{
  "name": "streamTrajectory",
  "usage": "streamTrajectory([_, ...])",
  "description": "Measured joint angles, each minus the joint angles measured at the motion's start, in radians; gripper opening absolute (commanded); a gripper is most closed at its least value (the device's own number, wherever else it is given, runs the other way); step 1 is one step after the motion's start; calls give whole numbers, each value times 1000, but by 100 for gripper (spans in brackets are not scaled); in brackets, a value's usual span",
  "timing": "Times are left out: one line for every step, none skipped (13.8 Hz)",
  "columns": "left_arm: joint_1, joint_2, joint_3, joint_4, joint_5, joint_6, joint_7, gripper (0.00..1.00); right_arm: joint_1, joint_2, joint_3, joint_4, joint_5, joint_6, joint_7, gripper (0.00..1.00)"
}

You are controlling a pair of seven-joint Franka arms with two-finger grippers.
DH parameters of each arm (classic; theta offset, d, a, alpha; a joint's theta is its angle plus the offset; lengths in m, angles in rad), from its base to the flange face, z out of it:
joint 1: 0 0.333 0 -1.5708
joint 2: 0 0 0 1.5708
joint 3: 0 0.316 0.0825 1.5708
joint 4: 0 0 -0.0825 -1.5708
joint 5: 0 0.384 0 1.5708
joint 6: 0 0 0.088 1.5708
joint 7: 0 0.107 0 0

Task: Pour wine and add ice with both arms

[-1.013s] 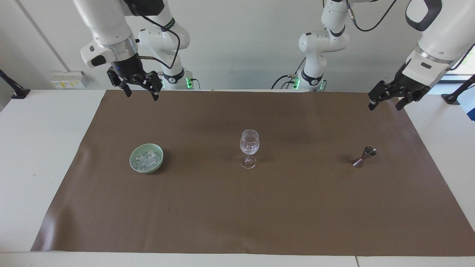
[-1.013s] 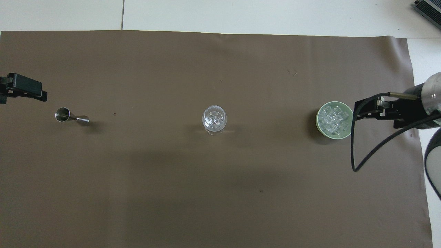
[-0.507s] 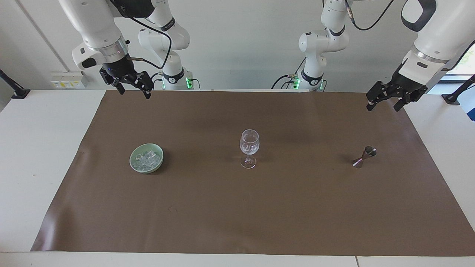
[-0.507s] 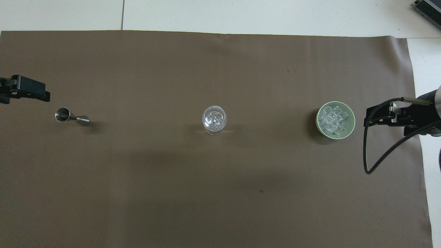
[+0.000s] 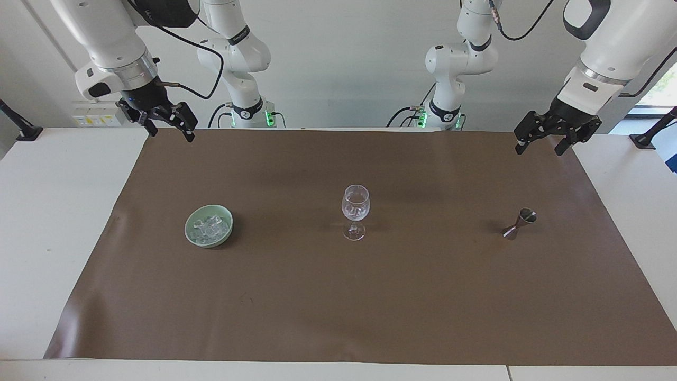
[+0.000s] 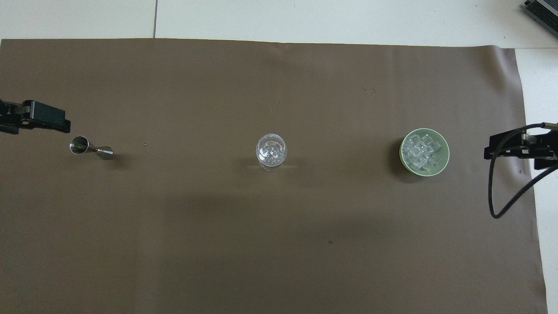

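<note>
A clear stemmed wine glass (image 5: pixel 355 209) (image 6: pixel 271 150) stands mid-mat with small clear lumps in its bowl. No wine shows in it. Ice (image 5: pixel 210 226) (image 6: pixel 423 151) fills a pale green bowl (image 5: pixel 188 228) (image 6: pixel 403 152) toward the right arm's end. A steel jigger (image 5: pixel 519 223) (image 6: pixel 89 148) stands upright toward the left arm's end. My right gripper (image 5: pixel 172 132) (image 6: pixel 501 150) hangs open and empty, high over the mat's edge beside the bowl. Over the mat's corner near the jigger, my left gripper (image 5: pixel 538 150) (image 6: pixel 48 122) is raised, open and empty.
A brown mat (image 5: pixel 338 296) covers most of the white table (image 5: pixel 53 211). A black cable (image 6: pixel 508 196) loops down from the right wrist. The two arm bases (image 5: pixel 246 114) stand at the table's robot edge.
The right gripper has drawn away from above the bowl toward the right arm's end of the table. The left gripper has shifted slightly. Both stayed open.
</note>
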State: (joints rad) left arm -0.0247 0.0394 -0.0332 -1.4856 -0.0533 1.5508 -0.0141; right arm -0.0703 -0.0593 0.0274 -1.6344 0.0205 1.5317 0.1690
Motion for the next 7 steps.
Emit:
streamTrajectory([-23,-1,25,-5,0,-2,0,100,9,0,-5,-2,0,0,0,100])
streamTrajectory([-32,-3,38,-11,0,-3,0,100,38,0,-31,-3,0,0,0,100])
streamTrajectory([-32,-5,45,-16,0,-3,0,100,88,0,-82,-4,-1,0,0,100])
streamTrajectory([-32,-6,51,-21,0,-4,0,100,134,0,-132,-4,-1,0,0,100])
streamTrajectory([-32,-8,55,-26,0,-4,0,100,155,0,-158,-4,-1,0,0,100])
streamTrajectory([-32,-8,57,-29,0,-4,0,100,158,0,-166,-4,-1,0,0,100])
streamTrajectory([-32,-9,58,-30,0,-4,0,100,156,0,-168,-4,-1,0,0,100])
